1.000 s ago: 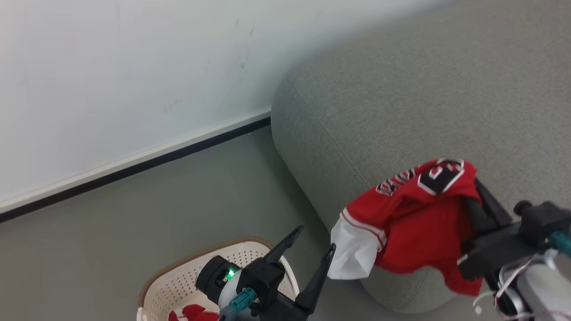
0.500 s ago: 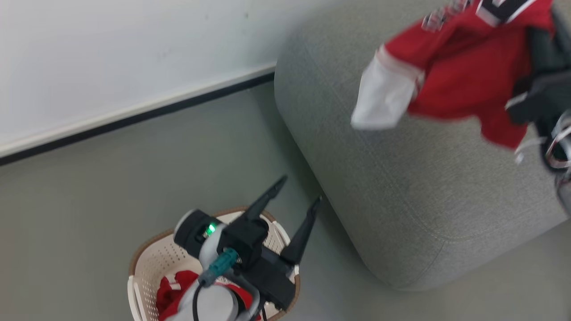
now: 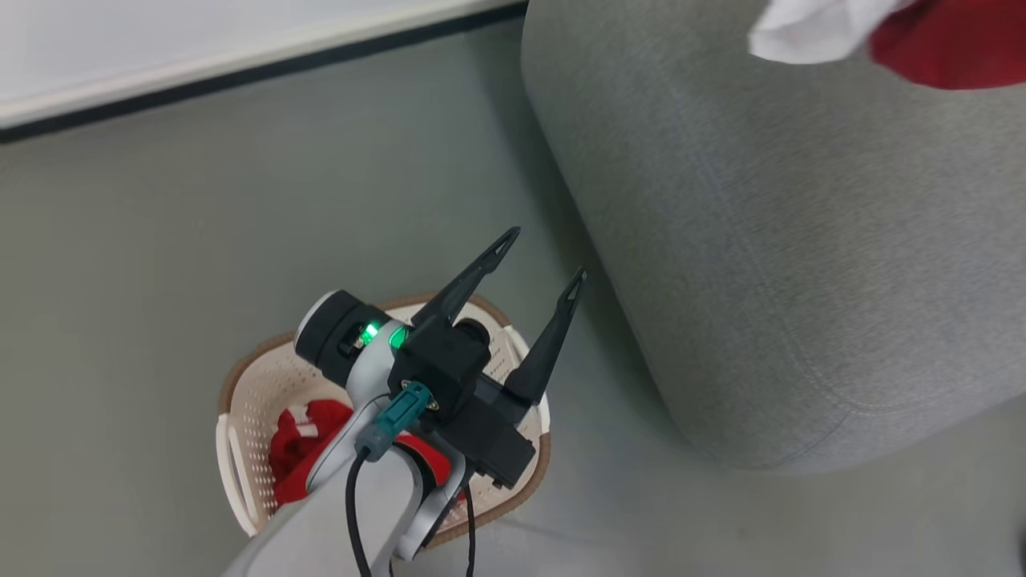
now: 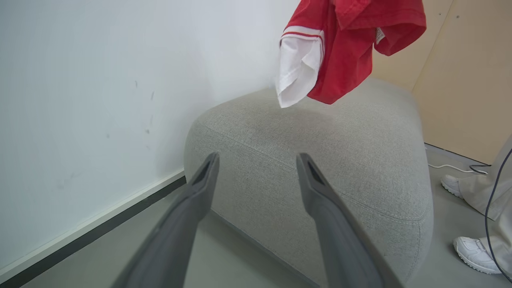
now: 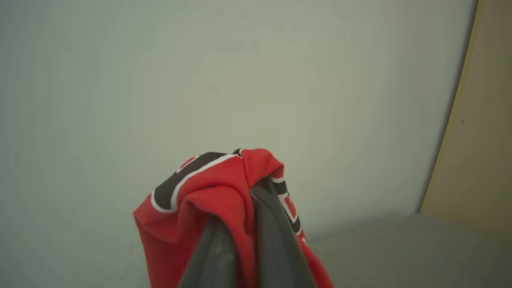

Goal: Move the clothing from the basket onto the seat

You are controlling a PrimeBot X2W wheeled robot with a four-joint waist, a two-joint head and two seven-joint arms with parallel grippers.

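Red jersey: hangs in the air above the seat, not touching it. A second ago it hung at the seat's near corner; now it is further in, over the top.
Right gripper: closed tight on a fold of the jersey.
Meaning for task: the carry looks nearly done; lowering and release are left.
Left gripper: spread wide, holds nothing, above the basket.
Basket content: one red garment, partly hidden by the left arm.

Even soft indoor light; faint shadow beside seat; jersey motion-blurred; right wrist view hazy.
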